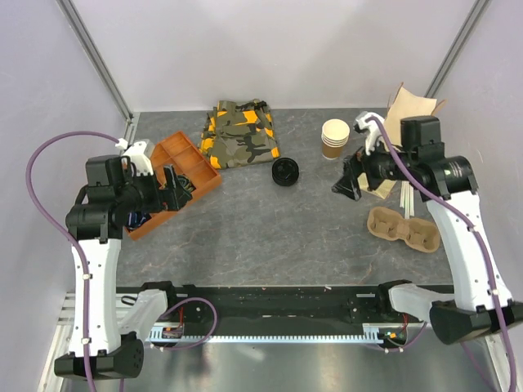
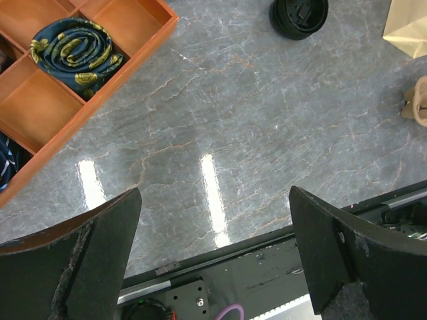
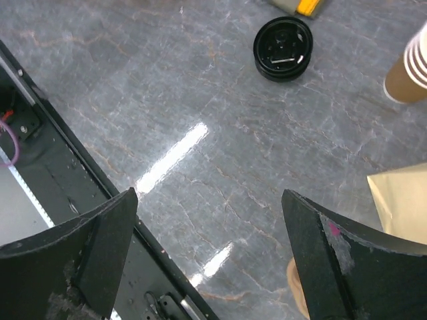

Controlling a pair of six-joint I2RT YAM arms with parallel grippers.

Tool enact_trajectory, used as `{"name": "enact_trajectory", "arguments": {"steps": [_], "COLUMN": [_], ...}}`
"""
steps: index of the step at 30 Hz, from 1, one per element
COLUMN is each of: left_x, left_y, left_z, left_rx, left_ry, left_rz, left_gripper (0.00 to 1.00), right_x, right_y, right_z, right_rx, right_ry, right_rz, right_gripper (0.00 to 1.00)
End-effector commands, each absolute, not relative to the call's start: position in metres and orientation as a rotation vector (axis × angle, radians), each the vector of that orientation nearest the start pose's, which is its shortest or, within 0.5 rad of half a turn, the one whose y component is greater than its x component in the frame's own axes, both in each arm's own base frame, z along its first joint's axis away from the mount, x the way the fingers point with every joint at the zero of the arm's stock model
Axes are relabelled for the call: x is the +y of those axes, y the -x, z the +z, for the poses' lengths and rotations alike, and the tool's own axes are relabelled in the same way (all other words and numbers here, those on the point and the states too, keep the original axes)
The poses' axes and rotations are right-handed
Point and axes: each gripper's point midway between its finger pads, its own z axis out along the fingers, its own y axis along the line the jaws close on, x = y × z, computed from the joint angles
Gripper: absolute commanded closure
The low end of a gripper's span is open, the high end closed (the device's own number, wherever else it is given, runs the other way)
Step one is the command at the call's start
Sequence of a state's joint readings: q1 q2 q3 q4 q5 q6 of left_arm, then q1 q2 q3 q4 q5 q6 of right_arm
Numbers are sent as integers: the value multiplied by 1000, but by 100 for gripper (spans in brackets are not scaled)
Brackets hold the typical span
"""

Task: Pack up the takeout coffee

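Observation:
The takeout coffee is out of view in every frame. A stack of lidless tan paper cups (image 1: 335, 139) (image 3: 408, 73) stands at the back right. A loose black lid (image 1: 285, 172) (image 2: 299, 17) (image 3: 283, 48) lies on the grey table mid-centre. My left gripper (image 1: 176, 192) (image 2: 213, 247) hovers open beside the orange tray, nothing between its fingers. My right gripper (image 1: 350, 181) (image 3: 210, 247) hangs open to the right of the lid and below the cups, also holding nothing.
An orange divided tray (image 1: 176, 151) (image 2: 127, 20) holds a rolled blue patterned tie (image 2: 73, 53). A camouflage cloth (image 1: 239, 133) lies at the back. A pulp cup carrier (image 1: 402, 229) (image 2: 419, 101) and a brown paper bag (image 1: 413, 106) (image 3: 400, 207) sit on the right.

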State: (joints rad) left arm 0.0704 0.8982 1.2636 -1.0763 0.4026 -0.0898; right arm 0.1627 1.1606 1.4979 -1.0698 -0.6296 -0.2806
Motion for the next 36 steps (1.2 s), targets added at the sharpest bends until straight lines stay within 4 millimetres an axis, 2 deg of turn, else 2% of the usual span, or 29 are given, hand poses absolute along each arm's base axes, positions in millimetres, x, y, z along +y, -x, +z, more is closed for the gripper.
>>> {"name": "enact_trajectory", "arguments": {"steps": [1,2,6,10,11,12,14,17,19,21,22,23,25,26,28,30,36], "left_x": [-59,-58,-51,-52,-55,-56,-60,-59,-59,-59,-61,-62,-65,-66,-67,-67,-66], "left_y": [-221,-222,-227,-231,-232,-232,-233,-236,-238,-239,-241,-241,-242,-243,-244,-245,-246], "left_z": [276,275,271,265,264,262,258,251,246,242,242,243,245,246,248,247,244], "left_rx": [2259,2263,2281,2308,2312,2322,2335,2347,2348,2353,2346,2341,2334,2328,2320,2314,2315], "left_ry": [-116,-108,-92,-90,-93,-87,-96,-110,-121,-121,-127,-127,-130,-133,-139,-144,-148], "left_rz": [-475,-465,-421,-438,-458,-471,-505,-506,-501,-506,-516,-523,-552,-560,-564,-555,-550], "left_gripper": [0,0,0,0,0,0,0,0,0,0,0,0,0,0,0,0,0], "right_x": [152,158,171,178,176,181,181,178,177,181,181,183,184,185,184,183,164], "right_y": [-281,-287,-335,-379,-392,-406,-426,-462,-474,-487,-491,-499,-507,-512,-520,-527,-539], "right_z": [333,333,332,337,348,334,337,309,299,282,277,266,261,249,246,232,212], "right_rx": [2013,2008,2036,2048,2030,2062,2052,2100,2116,2140,2148,2161,2163,2182,2183,2206,2253], "right_ry": [861,881,867,776,717,711,637,516,484,488,486,489,488,494,484,483,454], "right_rz": [509,481,293,175,142,128,86,-2,-39,-61,-69,-82,-89,-92,-91,-94,-86], "right_gripper": [2,2,2,2,2,2,2,2,5,14,19,30,39,46,52,56,60]}}
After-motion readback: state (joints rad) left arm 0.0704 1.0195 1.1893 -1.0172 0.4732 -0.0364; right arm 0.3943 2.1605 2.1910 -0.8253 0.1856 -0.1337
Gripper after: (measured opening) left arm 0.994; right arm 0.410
